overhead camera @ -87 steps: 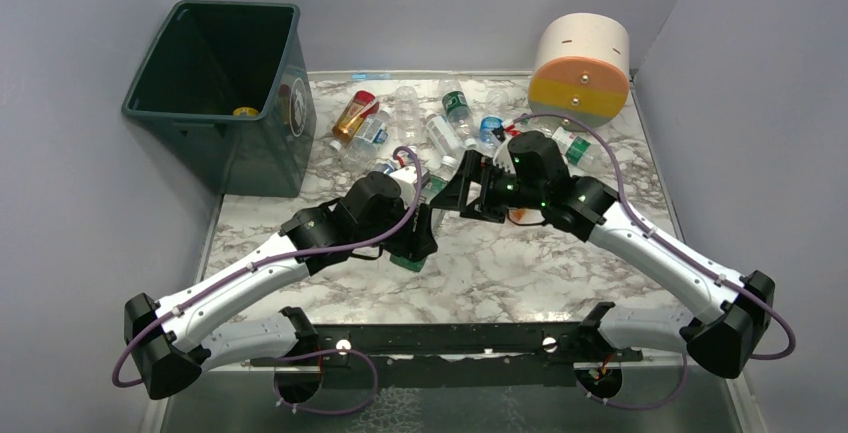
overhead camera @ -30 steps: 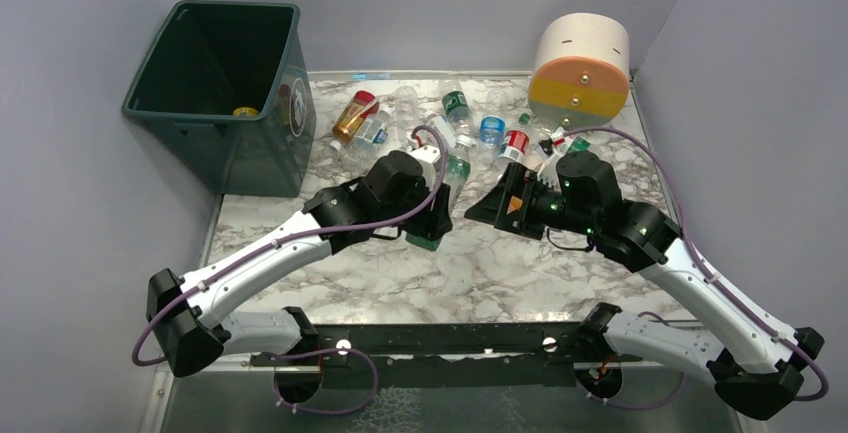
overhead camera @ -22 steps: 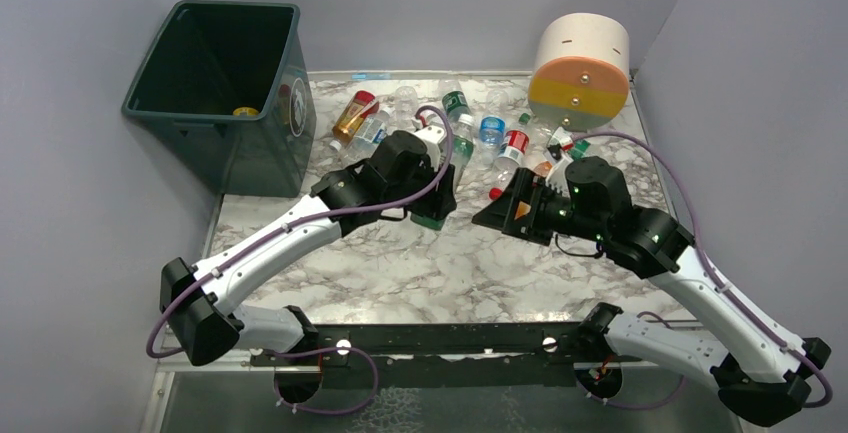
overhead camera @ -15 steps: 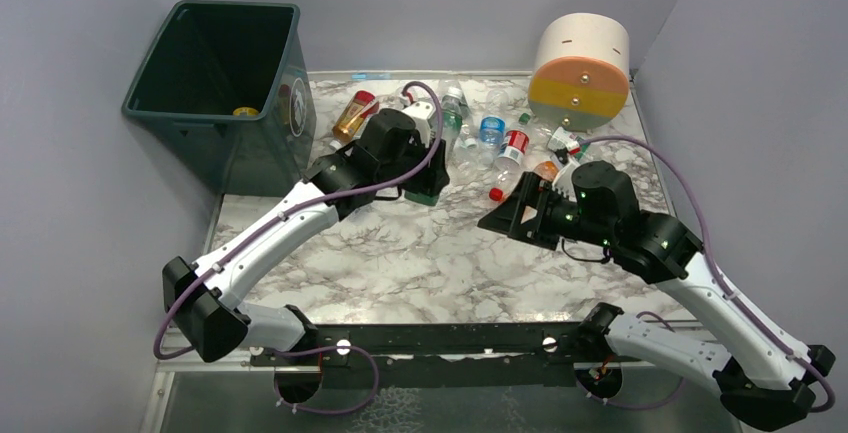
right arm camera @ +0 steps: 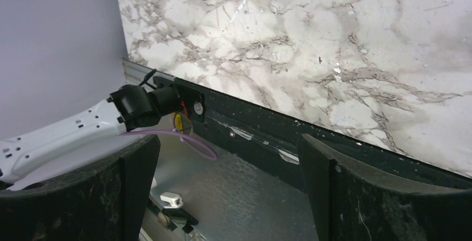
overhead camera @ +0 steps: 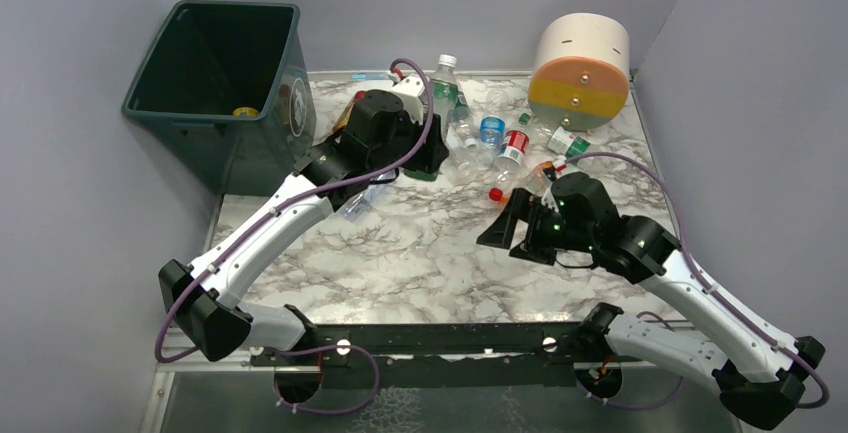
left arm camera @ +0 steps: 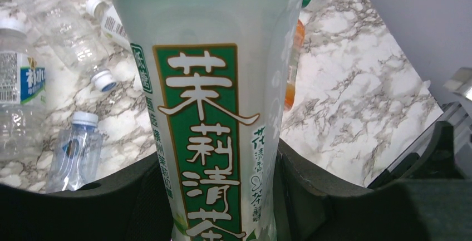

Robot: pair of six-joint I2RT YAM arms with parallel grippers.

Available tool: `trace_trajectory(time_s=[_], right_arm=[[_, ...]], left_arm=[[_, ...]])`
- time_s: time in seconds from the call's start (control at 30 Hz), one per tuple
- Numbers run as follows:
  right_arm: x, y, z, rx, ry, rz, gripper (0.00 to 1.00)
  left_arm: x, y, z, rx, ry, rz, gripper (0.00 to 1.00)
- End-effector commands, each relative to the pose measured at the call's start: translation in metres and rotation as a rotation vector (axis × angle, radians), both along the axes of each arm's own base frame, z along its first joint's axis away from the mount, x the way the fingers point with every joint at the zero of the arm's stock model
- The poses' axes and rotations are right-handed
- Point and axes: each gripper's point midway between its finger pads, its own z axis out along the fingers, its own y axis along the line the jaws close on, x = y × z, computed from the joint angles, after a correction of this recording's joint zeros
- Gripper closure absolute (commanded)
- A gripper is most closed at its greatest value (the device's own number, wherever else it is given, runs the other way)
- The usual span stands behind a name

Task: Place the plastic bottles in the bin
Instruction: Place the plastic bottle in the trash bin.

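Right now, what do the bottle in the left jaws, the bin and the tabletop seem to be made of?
The bottle: translucent glossy plastic, going by its sheen and printed green label. The bin: rigid dark green plastic, smooth moulded rim. The tabletop: marble-veined, faintly glossy; stone or printed laminate, I cannot tell.

robot lab cell: plain grey walls (overhead camera: pixel 440 3) boxing a marble tabletop (overhead camera: pixel 430 253).

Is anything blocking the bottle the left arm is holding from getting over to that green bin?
Nothing visible does. The left gripper holds the green-label bottle aloft; it probably only needs to clear the tall rim of the bin.
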Motion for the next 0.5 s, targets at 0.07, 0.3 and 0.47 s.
trace_trajectory(time_s=[0.07,0.3,0.47], right_arm=[[0.004,0.003,-0.021,-0.052,0.059,-0.012,0.04],[0.008,0.013,-0.038,-0.052,0.092,-0.002,0.04],[0.008,0.015,-0.046,-0.062,0.110,0.003,0.04]], left_arm=[[0.029,-0.009,0.041,-0.053,-0.130,0.007,0.48],[0.055,-0.012,0.061,-0.076,-0.175,0.005,0.48],[0.069,-0.014,0.073,-0.096,-0.204,0.008,0.48]])
